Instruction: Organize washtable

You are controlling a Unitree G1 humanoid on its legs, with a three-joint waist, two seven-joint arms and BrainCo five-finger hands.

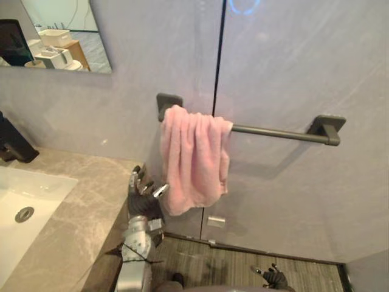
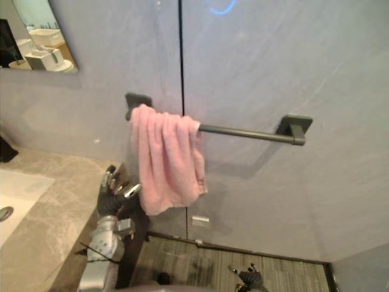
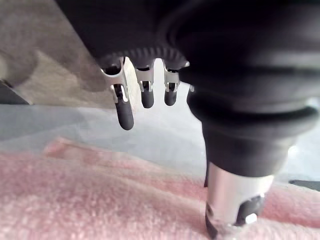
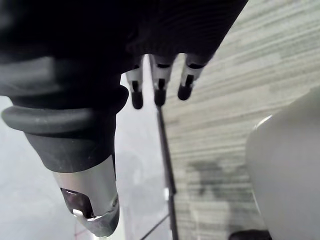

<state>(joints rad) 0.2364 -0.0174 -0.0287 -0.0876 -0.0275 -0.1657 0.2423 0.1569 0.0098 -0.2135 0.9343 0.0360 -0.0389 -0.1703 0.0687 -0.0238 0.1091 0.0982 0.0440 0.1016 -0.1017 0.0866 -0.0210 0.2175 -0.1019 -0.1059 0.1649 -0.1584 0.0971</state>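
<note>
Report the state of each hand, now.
Left hand: open, fingers straight, by the lower edge of the pink towel, gripping nothing.
Right hand: open, fingers relaxed, low above the floor, holding nothing.

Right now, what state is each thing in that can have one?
Pink towel, draped over the towel bar, bunched at its left end.
Towel bar, mounted on the wall, right part bare.
Left hand, open, fingers up beside the towel's lower edge.
Right hand, open, hanging low above the floor.
</note>
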